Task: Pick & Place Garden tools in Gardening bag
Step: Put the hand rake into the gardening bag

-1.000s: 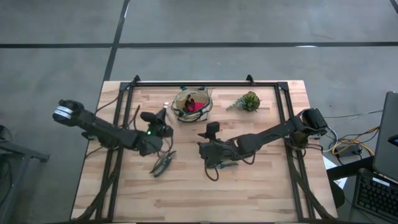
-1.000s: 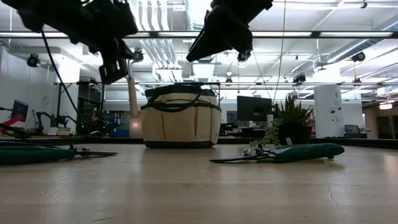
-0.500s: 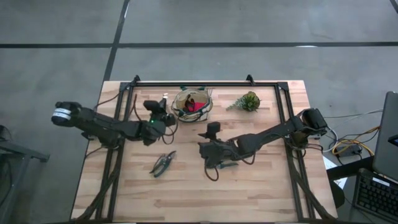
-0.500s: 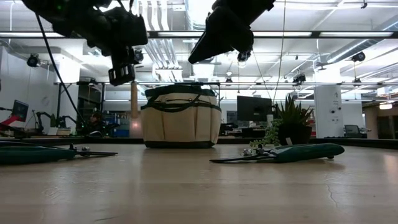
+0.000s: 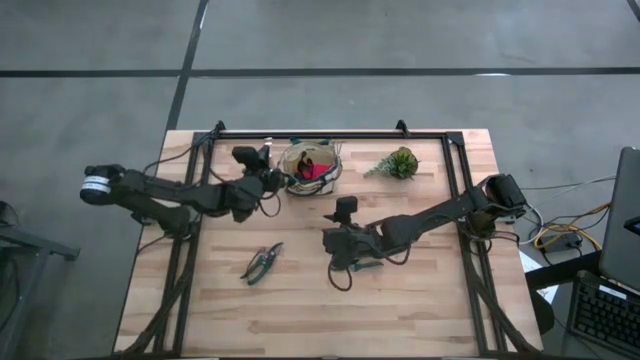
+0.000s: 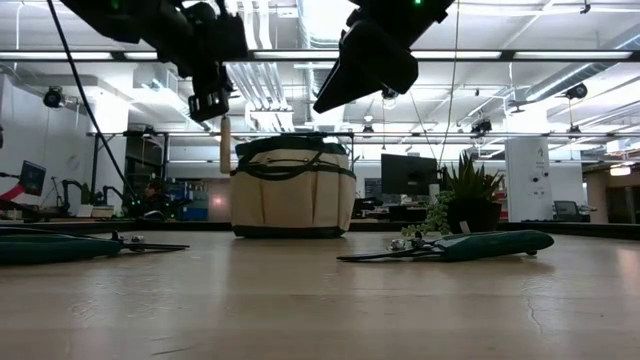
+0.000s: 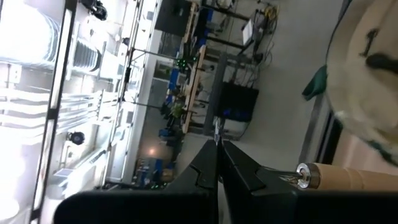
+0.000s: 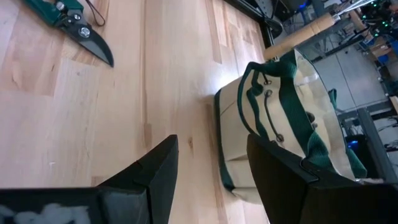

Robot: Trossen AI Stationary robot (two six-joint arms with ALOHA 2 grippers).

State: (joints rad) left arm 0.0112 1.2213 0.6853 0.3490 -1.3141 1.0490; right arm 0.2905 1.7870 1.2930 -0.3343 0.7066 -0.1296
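My left gripper (image 5: 270,178) is shut on the wooden-handled rake, just left of the tan, green-trimmed gardening bag (image 5: 310,168). The rake's handle (image 6: 226,145) hangs beside the bag's left side (image 6: 240,190). A red piece (image 5: 322,171) lies in the bag. My right gripper (image 8: 214,180) is open and empty, above the table's middle (image 5: 335,245). One pair of green-handled shears (image 5: 262,262) lies flat on the table to its left. A second pair (image 5: 366,262) lies under the right arm. My left gripper pinches the rake's thin metal part (image 7: 273,178) between its two shut fingers (image 7: 239,168), just above the handle's metal collar (image 7: 305,175). The exact spot is hidden by the fingers. The wooden handle (image 7: 354,179) hangs straight down, clear of the table.
A small green plant (image 5: 397,163) stands right of the bag near the far edge. A black frame rail (image 5: 320,134) runs along the table's far edge. Bare wood lies toward the near edge (image 5: 320,320).
My left gripper has gone toward the table's far edge, rising a little, still shut on the rake. The handle stays hanging and now stands next to the bag's left side.
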